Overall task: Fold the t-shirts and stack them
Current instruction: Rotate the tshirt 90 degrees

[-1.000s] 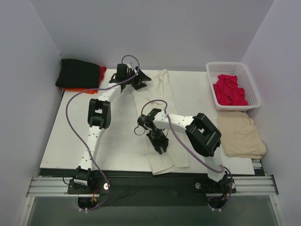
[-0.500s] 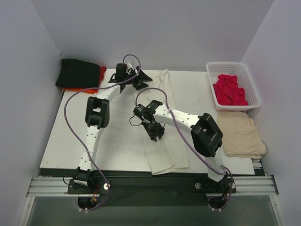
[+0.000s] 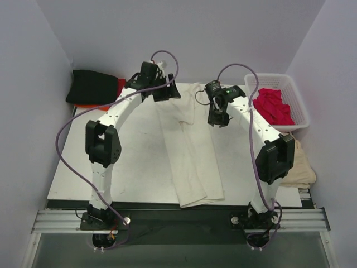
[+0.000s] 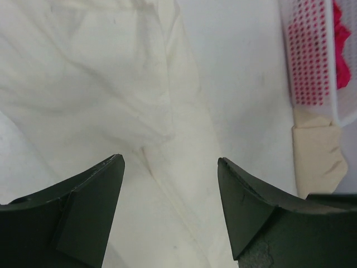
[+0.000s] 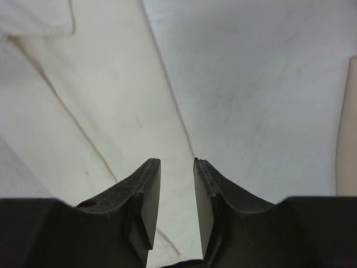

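Note:
The cream-white t-shirt (image 3: 192,151) lies folded into a long narrow strip running from the table's far edge to its near edge. My left gripper (image 3: 166,93) hovers at the strip's far left corner; in the left wrist view the left gripper (image 4: 170,159) is open wide over the cream cloth (image 4: 106,84), holding nothing. My right gripper (image 3: 217,118) hangs just right of the strip's far end. In its wrist view the right gripper (image 5: 177,162) shows a narrow empty gap above the shirt's edge (image 5: 95,111). A folded black shirt (image 3: 92,85) lies on an orange-red one (image 3: 120,86) at the far left. A crimson shirt (image 3: 272,106) lies bunched in the basket.
The white lattice basket (image 3: 295,97) stands at the far right corner, and also shows as the basket (image 4: 309,56) in the left wrist view. A folded beige cloth (image 3: 290,162) lies in front of it at the table's right edge. Pale walls close in on three sides.
My right arm has swung from the middle of the strip up to its far right end, and its jaws have parted a little. My left arm has risen higher above the table.

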